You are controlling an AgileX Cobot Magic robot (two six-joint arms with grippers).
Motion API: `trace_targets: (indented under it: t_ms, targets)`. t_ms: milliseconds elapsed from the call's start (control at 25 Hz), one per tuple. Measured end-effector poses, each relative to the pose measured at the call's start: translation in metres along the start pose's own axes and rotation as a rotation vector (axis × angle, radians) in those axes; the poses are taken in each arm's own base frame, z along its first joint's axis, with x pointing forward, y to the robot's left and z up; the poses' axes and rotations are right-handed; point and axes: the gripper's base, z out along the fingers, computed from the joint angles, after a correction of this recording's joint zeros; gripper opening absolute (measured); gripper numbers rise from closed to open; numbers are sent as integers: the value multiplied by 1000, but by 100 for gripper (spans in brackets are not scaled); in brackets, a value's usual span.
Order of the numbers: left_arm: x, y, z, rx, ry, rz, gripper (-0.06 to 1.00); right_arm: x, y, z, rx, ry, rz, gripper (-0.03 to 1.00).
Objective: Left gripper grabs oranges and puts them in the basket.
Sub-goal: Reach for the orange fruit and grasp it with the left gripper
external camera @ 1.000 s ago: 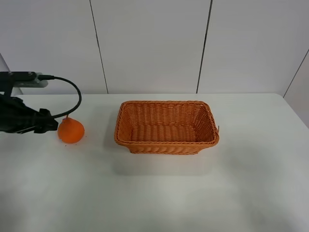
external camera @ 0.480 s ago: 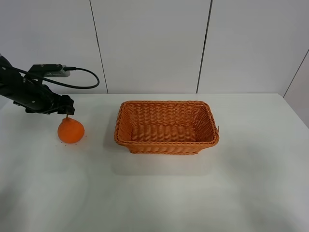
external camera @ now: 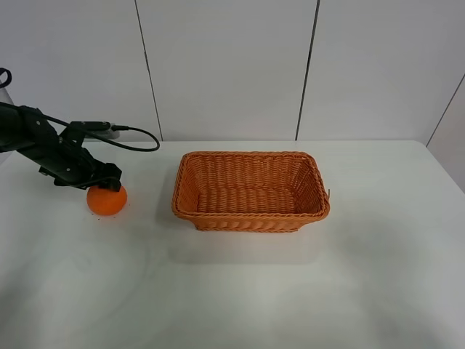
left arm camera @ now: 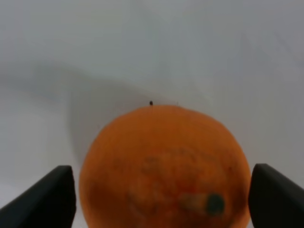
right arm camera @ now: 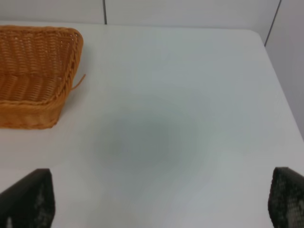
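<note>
Showed a bright orange round fruit with a short dark stem (external camera: 107,201) resting on the white surface (external camera: 232,291), well apart from the rectangular woven wicker basket (external camera: 251,220), off its short end on the left arm's side. Had the black left gripper (external camera: 105,182) just above the fruit, jaws spread wide, one finger on either side. Risked, in all likelihood, knocking the fruit into a roll away from the basket through uneven closing, or dropping it short of the basket through a shallow hold high on the curved peel.
</note>
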Motion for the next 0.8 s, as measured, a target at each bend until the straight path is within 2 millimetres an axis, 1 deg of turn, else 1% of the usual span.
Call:
trace_targets:
  t_ms: [320, 400, 440, 480, 560, 640, 680, 720, 800]
  targets:
    - [8, 0, 17, 9, 50, -1, 85, 0, 0, 0, 0, 0, 0, 69]
    - [9, 0, 17, 9, 52, -1, 82, 0, 0, 0, 0, 0, 0, 69]
    - [9, 0, 17, 9, 52, -1, 78, 0, 0, 0, 0, 0, 0, 69]
    - [9, 0, 17, 9, 52, -1, 73, 0, 0, 0, 0, 0, 0, 69]
    - [9, 0, 17, 10, 55, -1, 57, 0, 0, 0, 0, 0, 0, 69]
    - [9, 0, 17, 10, 54, -2, 35, 0, 0, 0, 0, 0, 0, 69]
    - [9, 0, 17, 11, 56, 0, 26, 0, 0, 0, 0, 0, 0, 69]
    - [8, 0, 16, 12, 55, 2, 23, 0, 0, 0, 0, 0, 0, 69]
    - [7, 0, 15, 13, 56, 2, 22, 0, 0, 0, 0, 0, 0, 69]
